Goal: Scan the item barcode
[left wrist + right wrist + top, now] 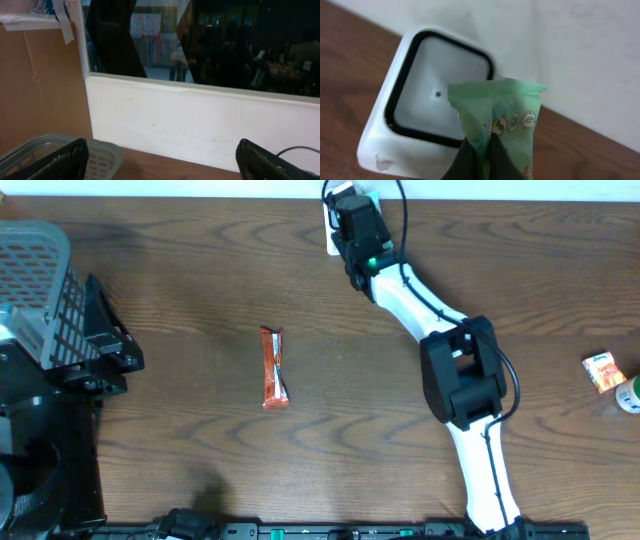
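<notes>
The counter (200,270) is seen as matt, grained wood. The green packet (495,107) is made of thin, crinkled film; the scanner (375,145) is cased in smooth white plastic, slightly scuffed.

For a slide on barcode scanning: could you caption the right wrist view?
Right gripper, shut on a green packet, holds it up to the black-rimmed window of the white scanner.

A crinkled green packet (496,107) is standing upright, pinched at its bottom, overlapping the four o'clock corner of the white, black-framed scanner (427,82).
</notes>
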`<control>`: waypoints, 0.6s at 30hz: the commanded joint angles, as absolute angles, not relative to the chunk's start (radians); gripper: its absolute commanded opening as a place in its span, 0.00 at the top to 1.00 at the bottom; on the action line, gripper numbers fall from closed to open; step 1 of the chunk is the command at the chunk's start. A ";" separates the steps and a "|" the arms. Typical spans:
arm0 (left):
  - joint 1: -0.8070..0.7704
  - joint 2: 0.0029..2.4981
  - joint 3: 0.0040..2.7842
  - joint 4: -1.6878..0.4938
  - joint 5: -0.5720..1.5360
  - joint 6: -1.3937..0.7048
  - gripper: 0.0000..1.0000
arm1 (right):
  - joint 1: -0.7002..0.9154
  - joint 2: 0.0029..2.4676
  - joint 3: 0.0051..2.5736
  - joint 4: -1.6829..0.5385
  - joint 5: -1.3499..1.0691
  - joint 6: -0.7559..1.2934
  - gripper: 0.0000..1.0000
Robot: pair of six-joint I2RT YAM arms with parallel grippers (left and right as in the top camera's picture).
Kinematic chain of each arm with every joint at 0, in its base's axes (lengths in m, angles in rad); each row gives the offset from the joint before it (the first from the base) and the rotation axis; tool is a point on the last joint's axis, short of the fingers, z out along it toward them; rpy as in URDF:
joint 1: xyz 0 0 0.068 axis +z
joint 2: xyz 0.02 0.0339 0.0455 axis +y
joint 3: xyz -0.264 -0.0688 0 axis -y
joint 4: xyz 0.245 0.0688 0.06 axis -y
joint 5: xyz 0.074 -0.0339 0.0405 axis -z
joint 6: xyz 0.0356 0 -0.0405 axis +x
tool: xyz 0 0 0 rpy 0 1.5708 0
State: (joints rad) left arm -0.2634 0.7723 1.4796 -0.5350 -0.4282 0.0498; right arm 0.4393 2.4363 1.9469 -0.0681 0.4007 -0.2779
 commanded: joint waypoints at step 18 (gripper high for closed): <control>-0.258 0.777 1.477 -0.533 -0.437 0.058 0.06 | 0.479 2.440 1.972 -0.067 0.534 -0.410 0.99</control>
State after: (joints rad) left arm -0.2634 0.7727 1.4796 -0.5350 -0.4282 0.0498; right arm 0.4812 2.4443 1.9491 -0.0696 0.4953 -0.4030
